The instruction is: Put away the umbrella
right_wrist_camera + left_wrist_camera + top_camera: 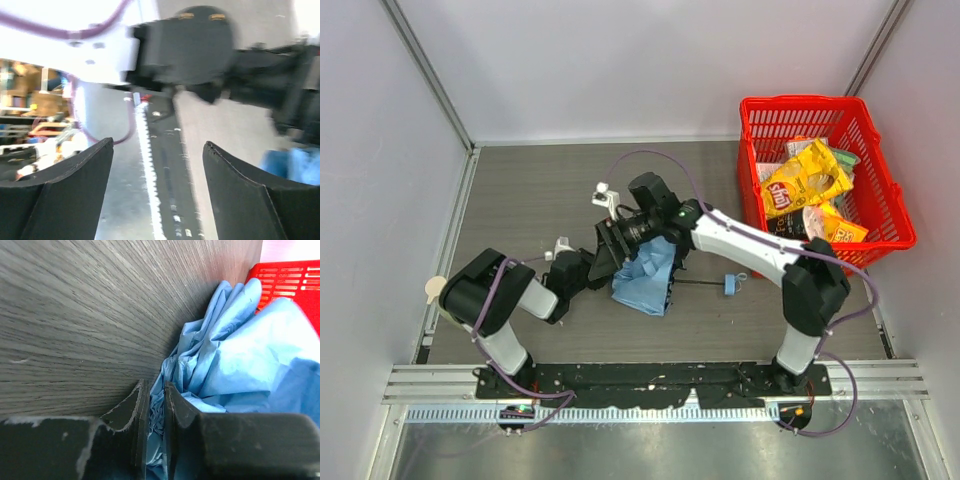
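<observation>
The umbrella (648, 276) lies on the table's middle as a crumpled light-blue bundle, its thin black shaft running right to a small blue handle (730, 285). My left gripper (601, 268) is shut on a fold of the umbrella's fabric (156, 412) at its left edge; blue cloth fills the gap between the fingers (175, 405). My right gripper (612, 240) hangs over the umbrella's far left part, open and empty, its fingers (235, 175) wide apart. A bit of blue fabric (292, 165) shows at the right in the right wrist view.
A red basket (880, 170) stands at the back right, holding a yellow snack bag (802, 180) and other packets; its wall shows in the left wrist view (290, 275). Grey walls enclose the table. A metal rail (660, 385) runs along the near edge.
</observation>
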`<state>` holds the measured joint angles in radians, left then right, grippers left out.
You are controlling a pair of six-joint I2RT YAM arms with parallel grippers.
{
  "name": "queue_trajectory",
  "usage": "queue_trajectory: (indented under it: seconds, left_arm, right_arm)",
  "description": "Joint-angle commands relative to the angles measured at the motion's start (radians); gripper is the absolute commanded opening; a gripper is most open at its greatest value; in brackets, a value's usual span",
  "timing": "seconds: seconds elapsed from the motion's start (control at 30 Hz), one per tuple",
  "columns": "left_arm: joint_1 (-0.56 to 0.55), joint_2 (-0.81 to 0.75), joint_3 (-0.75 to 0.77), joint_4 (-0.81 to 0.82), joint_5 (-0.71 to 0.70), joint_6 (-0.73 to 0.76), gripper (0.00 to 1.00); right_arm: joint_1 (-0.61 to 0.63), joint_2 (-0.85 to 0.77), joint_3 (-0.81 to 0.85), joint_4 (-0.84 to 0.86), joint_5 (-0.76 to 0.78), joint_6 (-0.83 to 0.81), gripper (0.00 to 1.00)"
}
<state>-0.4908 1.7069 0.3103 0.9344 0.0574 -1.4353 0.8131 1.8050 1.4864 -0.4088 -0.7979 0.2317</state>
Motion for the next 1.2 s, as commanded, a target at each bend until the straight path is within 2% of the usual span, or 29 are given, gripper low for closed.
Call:
queue_trajectory:
  seconds: [0.0,0.03,0.07,0.1,0.13,0.17,0.27,0.3,0.37,0.47,0.63,0.67,0.73,0.83,0.9,1.0,1.17]
  left_arm:
    - [0.006,0.02,-0.016,-0.12,-0.028,0.033,0.0]
    - [0.006,0.017,-0.016,-0.121,-0.027,0.03,0.0]
    - [0.006,0.016,-0.013,-0.123,-0.025,0.029,0.0]
    - [0.006,0.013,-0.013,-0.123,-0.024,0.029,0.0]
    - [0.006,0.01,-0.011,-0.124,-0.022,0.027,0.0]
    - [0.006,0.005,-0.011,-0.128,-0.022,0.029,0.0]
    - [0.006,-0.009,-0.01,-0.147,-0.022,0.026,0.0]
    - [0.006,-0.013,-0.01,-0.152,-0.021,0.026,0.0]
    - [0.006,-0.024,-0.007,-0.169,-0.019,0.024,0.0]
    - [0.006,-0.03,-0.002,-0.189,-0.019,0.021,0.0]
    - [0.006,-0.027,0.009,-0.203,-0.014,0.013,0.0]
    - [0.008,-0.029,0.012,-0.207,-0.011,0.015,0.0]
    - [0.006,-0.035,0.015,-0.22,-0.01,0.016,0.0]
    - [0.006,-0.035,0.013,-0.224,-0.007,0.018,0.0]
    - [0.006,-0.032,0.012,-0.226,-0.004,0.015,0.0]
    - [0.006,-0.02,0.01,-0.21,0.007,0.003,0.0]
    - [0.006,0.006,0.015,-0.198,0.03,0.006,0.0]
  right_arm:
    - [0.011,-0.196,-0.098,0.467,-0.239,0.406,0.77]
    - [0.012,-0.206,-0.089,0.428,-0.221,0.337,0.77]
    - [0.012,-0.222,-0.051,0.268,-0.148,0.266,0.77]
    - [0.023,-0.239,-0.011,0.085,-0.086,0.107,0.78]
    - [0.035,-0.248,0.004,0.014,0.046,0.034,0.78]
    - [0.063,-0.263,0.003,-0.074,0.107,-0.076,0.78]
    - [0.182,-0.311,-0.086,-0.133,0.412,-0.288,0.78]
    - [0.252,-0.335,-0.153,-0.122,0.467,-0.317,0.78]
    - [0.347,-0.375,-0.258,-0.06,0.679,-0.367,0.78]
    - [0.448,-0.421,-0.389,0.073,0.849,-0.405,0.78]
    - [0.554,-0.375,-0.495,0.185,1.017,-0.436,0.78]
    - [0.554,-0.339,-0.495,0.182,1.035,-0.439,0.78]
    - [0.554,-0.278,-0.511,0.212,1.172,-0.448,0.78]
    - [0.554,-0.199,-0.554,0.28,1.461,-0.517,0.81]
    - [0.549,-0.15,-0.575,0.338,1.564,-0.581,0.82]
    - [0.503,-0.098,-0.609,0.402,1.594,-0.644,0.82]
    - [0.402,-0.063,-0.634,0.536,1.556,-0.733,0.83]
